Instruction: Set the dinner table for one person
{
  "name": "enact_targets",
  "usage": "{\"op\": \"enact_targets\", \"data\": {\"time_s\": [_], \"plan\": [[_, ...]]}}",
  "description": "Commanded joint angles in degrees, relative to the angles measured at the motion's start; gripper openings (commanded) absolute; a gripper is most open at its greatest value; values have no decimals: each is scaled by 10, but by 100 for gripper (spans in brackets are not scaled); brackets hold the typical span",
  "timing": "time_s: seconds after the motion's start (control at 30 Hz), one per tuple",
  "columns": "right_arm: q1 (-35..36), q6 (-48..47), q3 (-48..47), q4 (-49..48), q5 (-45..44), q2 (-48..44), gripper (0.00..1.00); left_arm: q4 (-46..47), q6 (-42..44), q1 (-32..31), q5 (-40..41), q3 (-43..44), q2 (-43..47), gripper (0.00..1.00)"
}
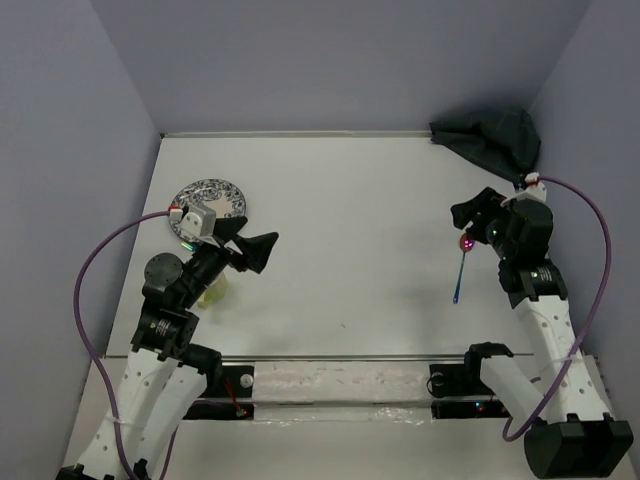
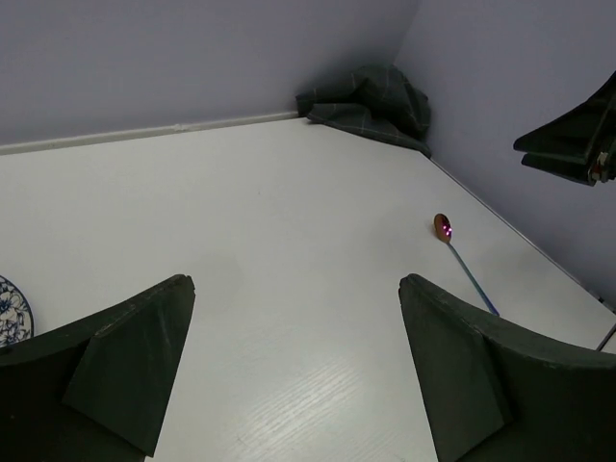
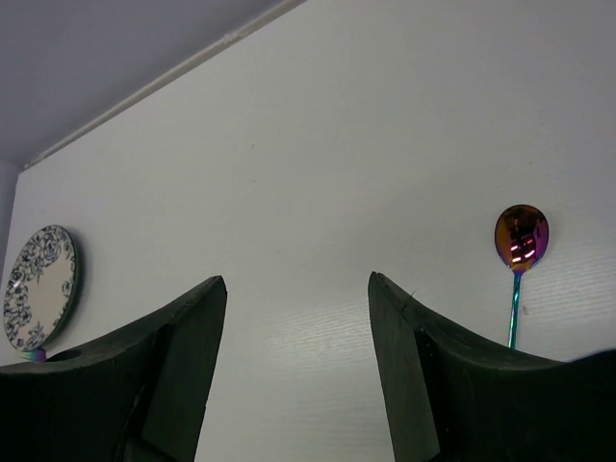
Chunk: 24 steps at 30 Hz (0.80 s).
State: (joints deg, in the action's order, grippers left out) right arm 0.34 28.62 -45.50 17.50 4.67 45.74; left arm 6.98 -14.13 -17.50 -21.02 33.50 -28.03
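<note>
A round, blue-patterned plate (image 1: 210, 198) lies far left on the matte white desk (image 1: 350, 200), which spans the walled space. The left tool (image 1: 255, 242) hovers released. A glossy iridescent spoon (image 1: 462, 270) lies near the right tool (image 3: 296, 279), which is parted and empty. A crumpled dark cloth (image 1: 490, 140) sits in the far right corner.

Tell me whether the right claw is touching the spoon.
Apart. The left wrist view shows the spoon flat on the table and the right claw hanging above it, bare wall between them.
</note>
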Motion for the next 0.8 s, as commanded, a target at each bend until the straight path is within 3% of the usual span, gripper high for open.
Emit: {"op": "enact_targets", "data": {"time_s": [0.0,0.1,0.47,0.77], "plan": [[12,-8,-32,-35,-32,23,67,17,6,4,-18,25,5,99],[19,-18,-27,-67,-80,52,67,29,2,6,-22,21,14,99],[29,-65,-151,-168,-174,367,65,32,-6,11,-29,18,21,99],[41,-152,-384,-206,-221,651,64,30,-10,4,-32,20,6,99]]}}
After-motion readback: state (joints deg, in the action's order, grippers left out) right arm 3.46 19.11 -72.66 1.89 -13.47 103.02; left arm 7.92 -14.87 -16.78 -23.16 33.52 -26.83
